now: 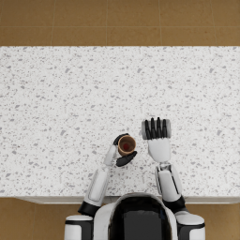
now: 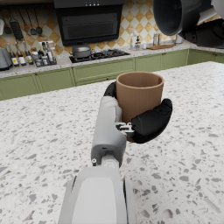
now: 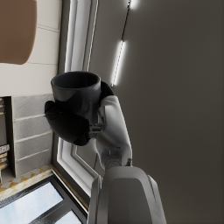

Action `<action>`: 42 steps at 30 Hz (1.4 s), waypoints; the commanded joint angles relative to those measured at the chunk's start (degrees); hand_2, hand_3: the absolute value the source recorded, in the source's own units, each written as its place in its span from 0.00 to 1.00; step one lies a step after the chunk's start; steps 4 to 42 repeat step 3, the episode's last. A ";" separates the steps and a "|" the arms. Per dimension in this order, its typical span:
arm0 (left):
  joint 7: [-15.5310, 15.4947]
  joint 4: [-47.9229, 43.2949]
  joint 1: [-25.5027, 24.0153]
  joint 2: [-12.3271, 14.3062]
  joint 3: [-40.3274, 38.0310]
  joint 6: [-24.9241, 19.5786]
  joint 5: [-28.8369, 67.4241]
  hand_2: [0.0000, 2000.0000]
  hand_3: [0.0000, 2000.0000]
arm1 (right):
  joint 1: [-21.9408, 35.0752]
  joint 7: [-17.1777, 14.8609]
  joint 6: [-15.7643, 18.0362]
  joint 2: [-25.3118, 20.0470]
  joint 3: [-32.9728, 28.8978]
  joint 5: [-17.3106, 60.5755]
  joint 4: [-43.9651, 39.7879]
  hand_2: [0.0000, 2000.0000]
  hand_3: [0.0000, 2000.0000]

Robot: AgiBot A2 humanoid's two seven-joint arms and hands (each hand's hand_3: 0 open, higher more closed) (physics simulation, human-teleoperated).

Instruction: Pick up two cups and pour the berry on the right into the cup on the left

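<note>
Left hand (image 1: pixel 123 151) is wrapped round the brown cup (image 1: pixel 126 145), dark fingers (image 2: pixel 151 122) curled against its side wall and the thumb behind, holding it upright above the worktop (image 1: pixel 56 117). Down in that cup, in the head view, there's a red spot, the berry (image 1: pixel 126 146) by the look of it, already sitting in the cup on the left.

Over to the right hand (image 1: pixel 157 131): its wrist view shows it closed round the dark cup (image 3: pixel 76 98), which is tipped hard over, mouth turned away from the forearm. The left wrist view catches that dark cup high up beyond the left hand, rim tilted toward the brown one. From the head the cup itself shows on its side under the dark fingers, just beside the left hand and a touch further out.

So the pour looks done or nearly done, I'd say; nothing red shows at the dark cup's mouth.

How will these handle? Both cups read as light, stiff, smooth-walled and open-topped, so a mid-wall wrap is the sensible hold, as each hand has now. Smooth sides could slip if the hold loosens during tilting. The berry looks small and round, likely to roll and bounce, so the rims want to stay close together.
</note>
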 commanded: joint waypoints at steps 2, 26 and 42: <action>-0.01 -0.03 -0.02 0.00 -0.01 -0.04 0.00 1.00 0.64 | -0.02 0.00 0.00 0.00 -0.01 0.00 0.02 1.00 0.64; -0.01 -0.03 -0.03 -0.01 -0.01 -0.05 0.00 1.00 0.64 | -0.03 0.00 0.00 0.01 -0.01 0.00 0.03 1.00 0.64; -0.01 -0.03 -0.03 -0.01 -0.01 -0.05 0.00 1.00 0.64 | -0.03 0.00 0.00 0.01 -0.01 0.00 0.03 1.00 0.64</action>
